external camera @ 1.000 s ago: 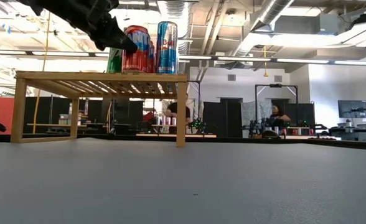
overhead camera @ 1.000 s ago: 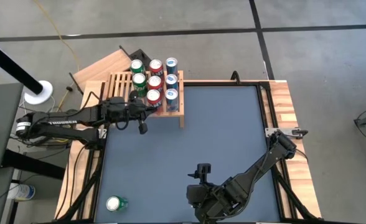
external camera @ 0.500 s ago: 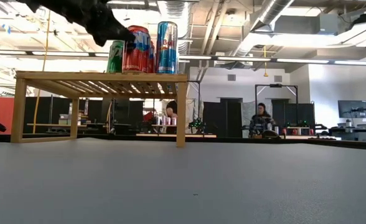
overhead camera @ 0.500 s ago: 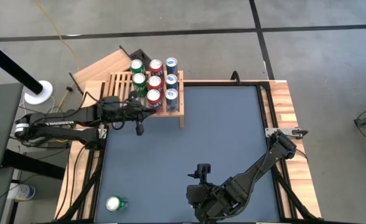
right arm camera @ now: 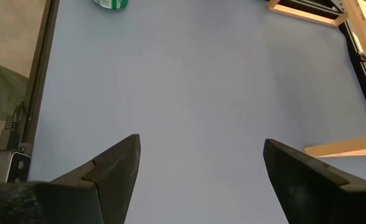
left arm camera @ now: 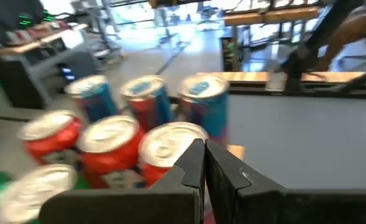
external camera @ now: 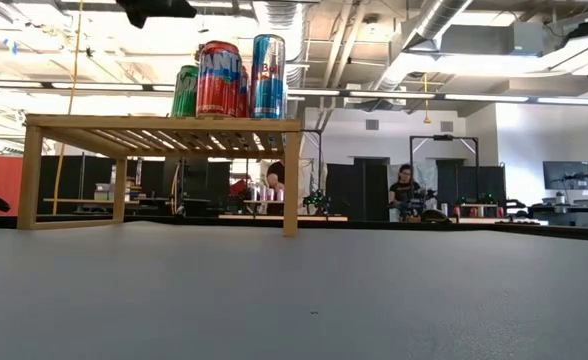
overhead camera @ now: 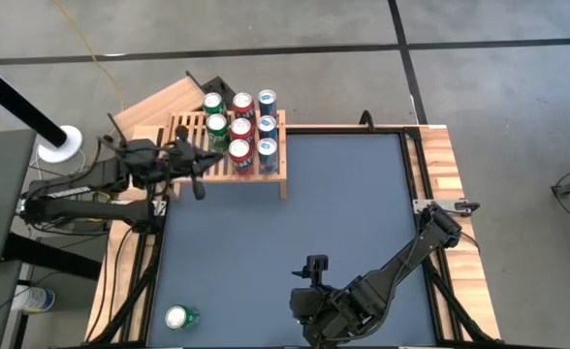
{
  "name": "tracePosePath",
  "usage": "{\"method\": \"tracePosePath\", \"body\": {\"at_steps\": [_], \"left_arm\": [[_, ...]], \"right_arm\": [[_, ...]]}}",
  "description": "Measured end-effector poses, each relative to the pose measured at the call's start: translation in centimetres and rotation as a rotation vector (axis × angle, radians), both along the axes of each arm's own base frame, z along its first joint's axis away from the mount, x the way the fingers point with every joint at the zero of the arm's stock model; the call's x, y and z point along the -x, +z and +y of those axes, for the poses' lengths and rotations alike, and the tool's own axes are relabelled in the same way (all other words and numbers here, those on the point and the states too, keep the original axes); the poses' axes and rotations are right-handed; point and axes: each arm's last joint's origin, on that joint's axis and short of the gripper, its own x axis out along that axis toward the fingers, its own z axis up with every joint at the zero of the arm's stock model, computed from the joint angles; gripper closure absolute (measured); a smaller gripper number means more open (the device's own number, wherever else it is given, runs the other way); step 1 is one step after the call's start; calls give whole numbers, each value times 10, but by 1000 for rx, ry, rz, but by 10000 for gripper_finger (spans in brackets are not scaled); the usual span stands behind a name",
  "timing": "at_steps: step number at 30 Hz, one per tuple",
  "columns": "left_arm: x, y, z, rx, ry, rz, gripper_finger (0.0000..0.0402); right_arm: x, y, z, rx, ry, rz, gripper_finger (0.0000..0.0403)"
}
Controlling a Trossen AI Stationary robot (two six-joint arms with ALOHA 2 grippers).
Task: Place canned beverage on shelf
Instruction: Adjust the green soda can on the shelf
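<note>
Blue table [overhead camera: 295, 213], lone green can [overhead camera: 180, 317] overhead and in right wrist view; left gripper [left arm camera: 204, 158] closed, right gripper [right arm camera: 198, 163] apparently agape.

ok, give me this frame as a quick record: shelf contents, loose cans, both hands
shelf: slatted wood rack at the table's far left corner
cans on shelf: eight, in columns of green, red and blue; the near green spot is unfilled
loose can: one green can, upright on the mat at the near left
left hand: shut, holding nothing, raised over the left part of the shelf
right hand: open, holding nothing, over the mat at the near edge
</note>
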Motion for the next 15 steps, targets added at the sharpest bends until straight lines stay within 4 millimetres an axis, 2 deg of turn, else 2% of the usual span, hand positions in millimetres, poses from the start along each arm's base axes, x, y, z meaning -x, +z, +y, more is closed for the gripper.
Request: {"method": "tracePosePath", "body": {"at_steps": [10,15], "left_arm": [[6,42,23,-25,222,77,401],[7,39,39,-2,377,130,395]], "right_arm": [[0,0,0,-1,0,-2,74],[0,0,0,-2,0,-2,74]]}}
